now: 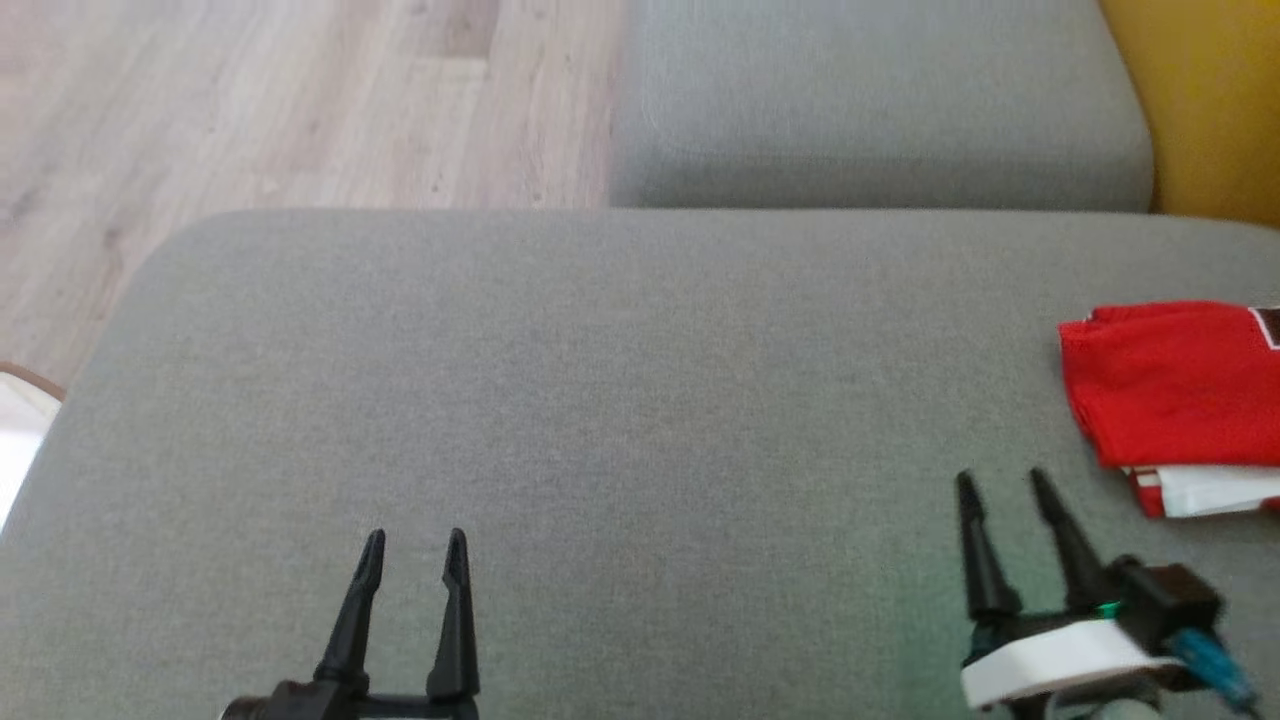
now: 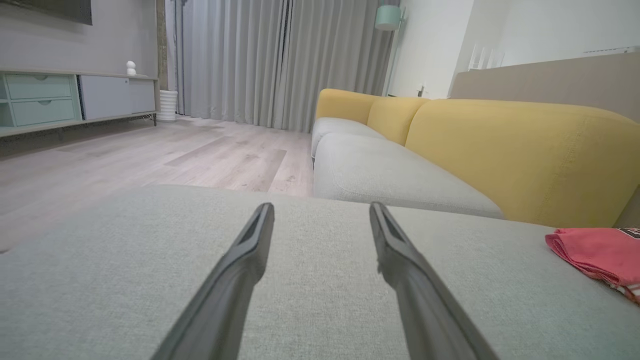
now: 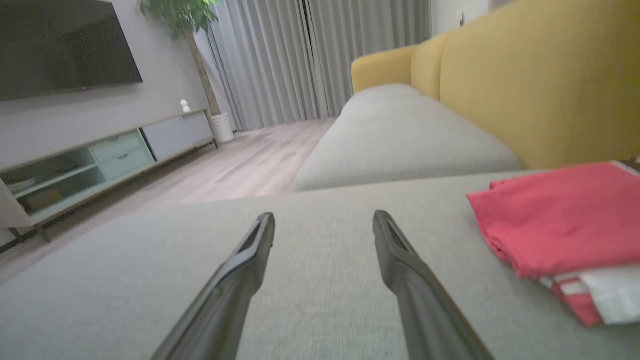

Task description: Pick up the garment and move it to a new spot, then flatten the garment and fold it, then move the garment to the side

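Resting spot of garment: the folded red garment [image 1: 1170, 385] lies at the right edge of the grey cushion [image 1: 600, 400], with a white-and-red layer showing under its near edge.
Right claw [image 1: 1002, 478]: spread and empty, just beside the garment's near corner, not touching it.
Left claw [image 1: 416, 535]: spread and empty, well apart from the garment, over bare cushion.
Handling: likely light, soft and limp (the stack would probably slump open if lifted by one layer).
Grasp spot: best judged at the near-left folded corner, pinching all layers together; the garment's right part runs out of the head view.
Risk: the fingers may catch the cushion fabric too.
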Available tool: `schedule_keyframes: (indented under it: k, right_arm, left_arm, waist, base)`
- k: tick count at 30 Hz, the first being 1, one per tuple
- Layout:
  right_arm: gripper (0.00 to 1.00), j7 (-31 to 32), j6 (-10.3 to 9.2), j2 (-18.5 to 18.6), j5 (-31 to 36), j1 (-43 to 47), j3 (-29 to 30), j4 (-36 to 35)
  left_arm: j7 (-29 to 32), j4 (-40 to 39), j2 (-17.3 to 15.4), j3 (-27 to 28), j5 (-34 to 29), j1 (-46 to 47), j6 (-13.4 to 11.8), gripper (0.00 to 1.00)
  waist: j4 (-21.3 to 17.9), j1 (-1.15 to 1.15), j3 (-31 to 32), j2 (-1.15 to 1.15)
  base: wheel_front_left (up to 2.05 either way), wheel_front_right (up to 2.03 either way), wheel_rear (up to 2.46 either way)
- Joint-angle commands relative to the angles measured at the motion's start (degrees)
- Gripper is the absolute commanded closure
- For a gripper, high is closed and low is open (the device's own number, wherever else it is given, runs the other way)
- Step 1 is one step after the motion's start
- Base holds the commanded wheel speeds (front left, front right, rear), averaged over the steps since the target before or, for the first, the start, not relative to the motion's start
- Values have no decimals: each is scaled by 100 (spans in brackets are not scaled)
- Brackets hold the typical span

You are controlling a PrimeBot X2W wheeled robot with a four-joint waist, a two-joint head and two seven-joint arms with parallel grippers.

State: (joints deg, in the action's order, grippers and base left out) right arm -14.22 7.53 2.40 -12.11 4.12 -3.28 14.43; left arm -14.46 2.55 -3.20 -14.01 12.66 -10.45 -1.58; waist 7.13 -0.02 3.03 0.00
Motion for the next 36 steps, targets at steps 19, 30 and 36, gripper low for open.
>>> schedule_keyframes:
  k: [19, 30, 36]
  right_arm:
    - [0, -77, -4, 48, 163, 848, -29, -816]
    - [100, 12, 0, -5, 43, 1093, 98, -481]
    - [100, 98, 0, 26, -392, 983, 119, -454]
  left_arm:
    - [-54, -61, 29, 526, -254, -158, 377, 0]
    - [31, 272, -5, 319, -126, -301, 366, 100]
    - [115, 311, -35, 381, 314, -201, 383, 100]
  waist:
    - [-157, 2, 266, 0]
    - [-201, 2, 254, 0]
    - [-226, 2, 225, 0]
  base:
    - [0, 0, 0]
    - [0, 0, 0]
    - [0, 0, 0]
